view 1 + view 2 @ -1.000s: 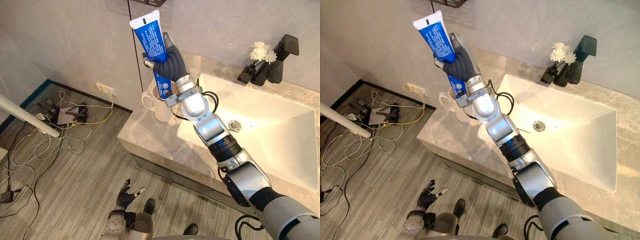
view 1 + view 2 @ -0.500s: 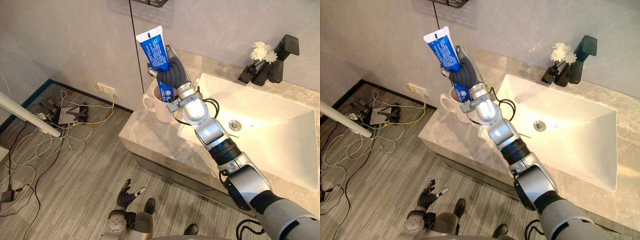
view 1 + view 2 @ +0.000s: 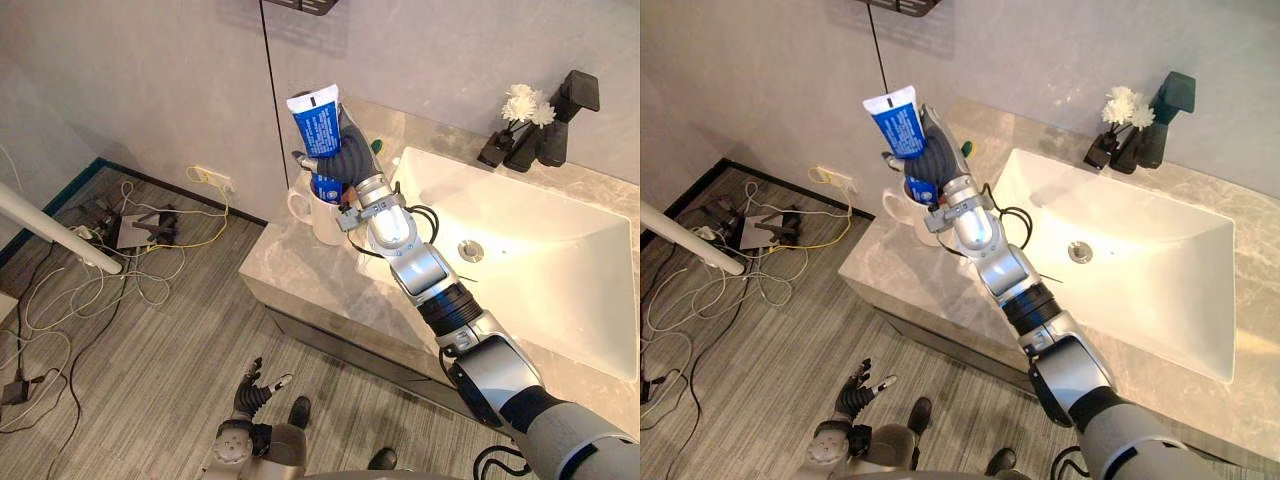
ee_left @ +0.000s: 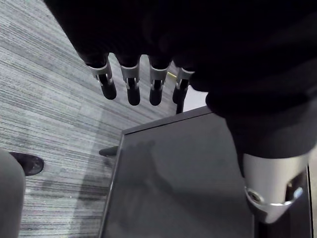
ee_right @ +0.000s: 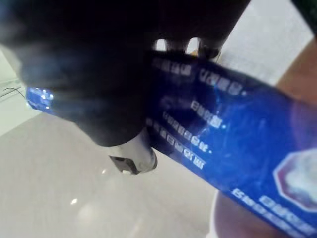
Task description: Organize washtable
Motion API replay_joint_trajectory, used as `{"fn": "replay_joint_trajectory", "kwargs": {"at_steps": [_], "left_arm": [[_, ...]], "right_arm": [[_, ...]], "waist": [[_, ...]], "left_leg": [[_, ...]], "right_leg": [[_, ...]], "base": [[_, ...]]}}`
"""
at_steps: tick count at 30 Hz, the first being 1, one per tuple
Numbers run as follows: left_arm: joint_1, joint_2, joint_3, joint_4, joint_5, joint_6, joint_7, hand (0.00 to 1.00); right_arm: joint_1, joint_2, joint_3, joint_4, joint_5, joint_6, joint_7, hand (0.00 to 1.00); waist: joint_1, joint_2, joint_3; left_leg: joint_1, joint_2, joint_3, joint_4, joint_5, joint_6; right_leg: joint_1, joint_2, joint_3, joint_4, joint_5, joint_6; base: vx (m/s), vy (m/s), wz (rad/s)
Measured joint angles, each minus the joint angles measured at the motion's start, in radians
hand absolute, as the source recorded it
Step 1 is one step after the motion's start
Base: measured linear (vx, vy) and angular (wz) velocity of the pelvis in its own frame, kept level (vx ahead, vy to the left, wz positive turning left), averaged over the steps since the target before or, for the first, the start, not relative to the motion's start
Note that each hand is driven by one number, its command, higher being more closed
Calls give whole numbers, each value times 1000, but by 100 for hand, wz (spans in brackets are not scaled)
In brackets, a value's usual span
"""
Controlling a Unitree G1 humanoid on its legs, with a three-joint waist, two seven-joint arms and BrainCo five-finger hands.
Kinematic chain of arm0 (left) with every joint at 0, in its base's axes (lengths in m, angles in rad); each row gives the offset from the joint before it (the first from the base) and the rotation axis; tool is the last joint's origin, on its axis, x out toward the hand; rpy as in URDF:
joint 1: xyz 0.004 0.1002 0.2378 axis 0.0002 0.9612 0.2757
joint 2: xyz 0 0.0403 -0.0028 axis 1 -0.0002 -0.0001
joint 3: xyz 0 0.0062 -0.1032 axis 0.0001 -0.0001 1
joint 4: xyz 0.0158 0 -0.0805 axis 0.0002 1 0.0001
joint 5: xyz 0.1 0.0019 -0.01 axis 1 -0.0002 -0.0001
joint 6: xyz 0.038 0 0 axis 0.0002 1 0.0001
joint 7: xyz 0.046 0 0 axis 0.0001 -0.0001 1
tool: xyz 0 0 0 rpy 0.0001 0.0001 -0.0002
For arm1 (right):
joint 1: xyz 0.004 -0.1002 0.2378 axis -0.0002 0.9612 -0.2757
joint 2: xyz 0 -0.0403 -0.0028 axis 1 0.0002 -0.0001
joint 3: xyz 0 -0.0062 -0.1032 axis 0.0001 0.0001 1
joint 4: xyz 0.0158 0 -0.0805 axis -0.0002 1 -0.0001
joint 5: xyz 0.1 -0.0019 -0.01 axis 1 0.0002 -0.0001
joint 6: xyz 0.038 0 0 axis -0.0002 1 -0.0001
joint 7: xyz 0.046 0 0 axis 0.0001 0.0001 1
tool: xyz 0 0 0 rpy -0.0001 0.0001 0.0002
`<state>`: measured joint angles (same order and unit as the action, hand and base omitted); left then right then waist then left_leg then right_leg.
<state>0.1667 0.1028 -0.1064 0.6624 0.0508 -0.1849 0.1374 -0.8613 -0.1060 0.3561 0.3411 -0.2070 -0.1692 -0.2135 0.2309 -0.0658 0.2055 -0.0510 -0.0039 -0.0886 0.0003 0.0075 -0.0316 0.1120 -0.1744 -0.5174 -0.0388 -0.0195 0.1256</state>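
Now flat blue tube (image 3: 316, 124), rt robot hand (image 3: 348, 156)

mug (image 3: 322, 218) on countertop (image 3: 290, 275), left of sink (image 3: 545, 265); tube (image 3: 316, 128) in right hand (image 3: 350, 157), lower end at mug's mouth; faucet (image 3: 566, 108) and flowers (image 3: 525, 103) behind sink

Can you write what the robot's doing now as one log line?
right hand: opening around toothpaste tube | tube: roughly upright, lower end at white mug rim | left hand: open, hanging low
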Motion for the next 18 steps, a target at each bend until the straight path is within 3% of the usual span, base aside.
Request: {"fn": "replay_joint_trajectory", "kwargs": {"at_steps": [18], "left_arm": [[0,0,0,1,0,5,0,0]], "right_arm": [[46,4,-3,-34,1,-1,1,0]], "waist": [[-6,0,0]], "left_leg": [[12,0,6,0,0,0]], "right_leg": [[7,0,6,4,0,0]], "base": [[0,0,0]]}}
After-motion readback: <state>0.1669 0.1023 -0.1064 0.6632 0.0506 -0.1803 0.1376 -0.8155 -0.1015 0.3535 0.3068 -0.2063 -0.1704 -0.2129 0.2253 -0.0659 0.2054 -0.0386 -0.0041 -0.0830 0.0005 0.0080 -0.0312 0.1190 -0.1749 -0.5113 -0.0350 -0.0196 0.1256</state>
